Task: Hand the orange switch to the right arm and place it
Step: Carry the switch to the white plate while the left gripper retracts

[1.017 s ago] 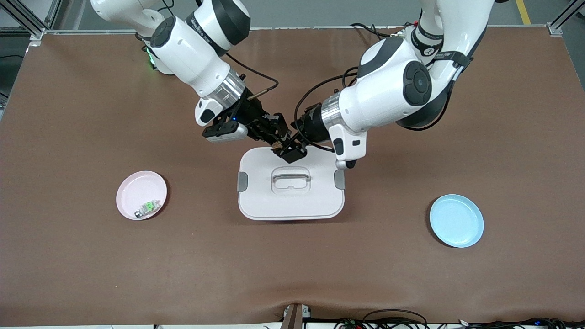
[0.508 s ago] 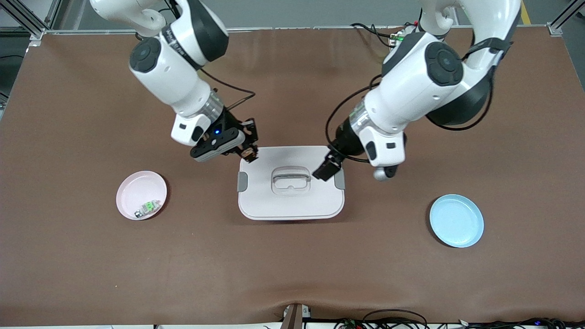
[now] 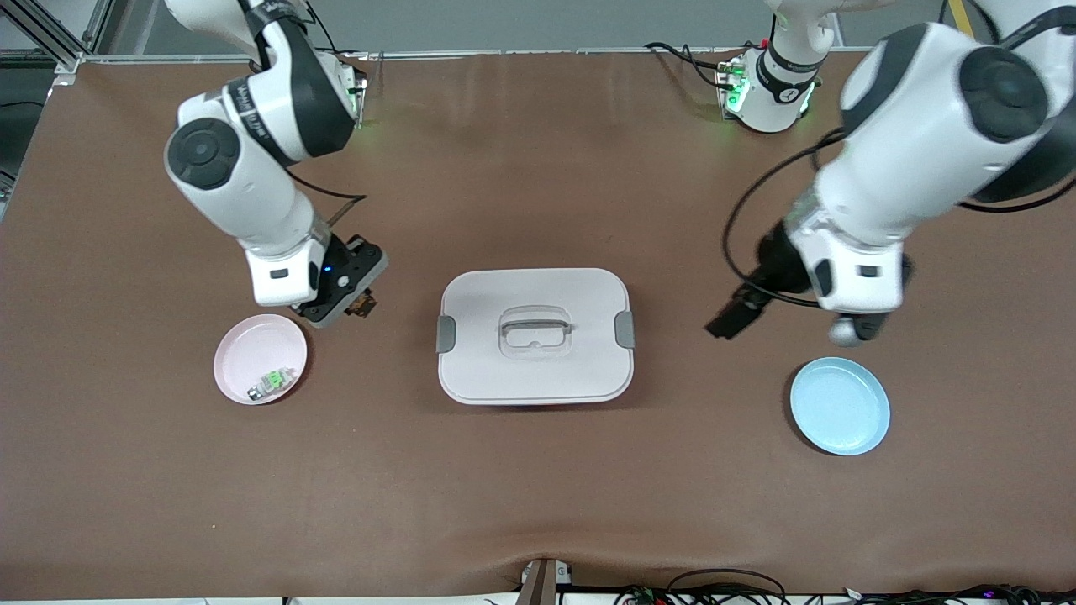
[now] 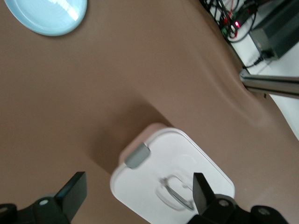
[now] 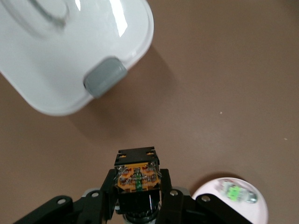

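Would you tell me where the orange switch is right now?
The orange switch is held in the right gripper, over the table between the pink plate and the white box.

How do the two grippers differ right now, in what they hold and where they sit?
The right gripper is shut on the orange switch; the left gripper is open and holds nothing. The right gripper hangs over the table beside the pink plate, which holds a green-and-silver part; the left gripper is up over bare table between the white lidded box and the blue plate. Both are black two-finger grippers, clear of the box.
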You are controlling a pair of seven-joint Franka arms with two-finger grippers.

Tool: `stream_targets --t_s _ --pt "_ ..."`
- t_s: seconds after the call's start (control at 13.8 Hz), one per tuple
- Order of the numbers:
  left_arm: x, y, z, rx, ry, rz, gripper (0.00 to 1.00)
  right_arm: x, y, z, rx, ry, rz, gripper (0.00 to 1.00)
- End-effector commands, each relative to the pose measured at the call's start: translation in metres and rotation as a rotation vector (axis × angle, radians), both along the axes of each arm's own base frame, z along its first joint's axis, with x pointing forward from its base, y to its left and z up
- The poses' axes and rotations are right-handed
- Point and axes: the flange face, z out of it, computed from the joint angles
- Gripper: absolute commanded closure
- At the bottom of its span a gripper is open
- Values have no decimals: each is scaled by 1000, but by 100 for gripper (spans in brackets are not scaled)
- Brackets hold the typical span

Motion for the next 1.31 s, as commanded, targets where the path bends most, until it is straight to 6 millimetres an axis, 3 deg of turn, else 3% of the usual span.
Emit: stream_targets --t_s 0.0,0.15,0.29,0.36,0.51,0.65,0.87,1.23 --pt "2 40 4 107 -16 -69 0 11 -50 -6 -38 12 188 100" --pt "4 63 6 184 -27 -116 0 18 -100 -20 -43 30 314 100" --pt "3 82 7 236 -14 -159 0 16 -126 -35 -45 52 445 100" --pt "2 94 13 249 -17 -190 0 17 -150 -41 -49 55 445 100" --pt "-2 121 26 272 -23 -257 0 14 -177 -56 -57 52 477 100" --pt "-4 141 32 285 -18 -310 0 2 -192 -89 -62 19 484 100" --pt "-11 161 44 303 -21 -349 0 -19 -199 -132 -76 -55 471 100" --pt "-33 181 48 317 28 -560 0 -20 -226 -177 -110 -101 457 100"
